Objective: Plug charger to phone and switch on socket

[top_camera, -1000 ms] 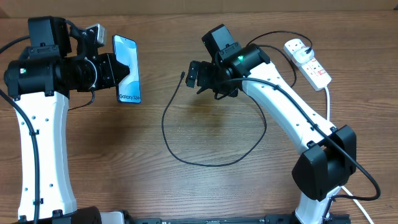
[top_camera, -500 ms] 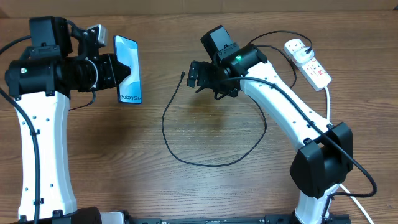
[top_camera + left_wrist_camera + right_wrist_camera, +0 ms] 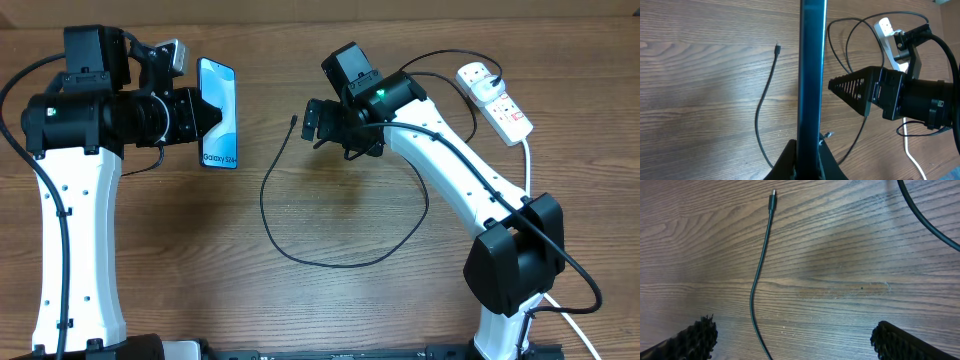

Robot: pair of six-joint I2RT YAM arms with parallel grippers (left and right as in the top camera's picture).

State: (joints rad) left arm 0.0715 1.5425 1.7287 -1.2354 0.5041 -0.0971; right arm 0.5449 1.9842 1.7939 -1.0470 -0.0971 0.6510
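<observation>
The phone (image 3: 219, 112), light blue screen with dark text at its bottom edge, is held off the table with my left gripper (image 3: 203, 113) shut on its left side. In the left wrist view the phone (image 3: 811, 75) shows edge-on, clamped between the jaws at the bottom. The charger's black cable (image 3: 300, 255) loops across the table, and its connector tip (image 3: 293, 120) lies free. My right gripper (image 3: 312, 120) hovers open just right of that tip. From the right wrist, the tip (image 3: 772, 197) lies ahead of the wide-apart fingers (image 3: 695, 340). The white socket (image 3: 497, 100) lies far right with the white plug (image 3: 482, 74) in it.
The socket's thick white lead (image 3: 527, 170) runs down the right side past the right arm's base (image 3: 515, 260). The left arm (image 3: 75, 230) stands along the left edge. The cable's loop rings bare wood at the table's middle.
My left gripper has carried the phone a little to the right, toward the connector tip. The right arm has sunk slightly; the cable has not moved.
</observation>
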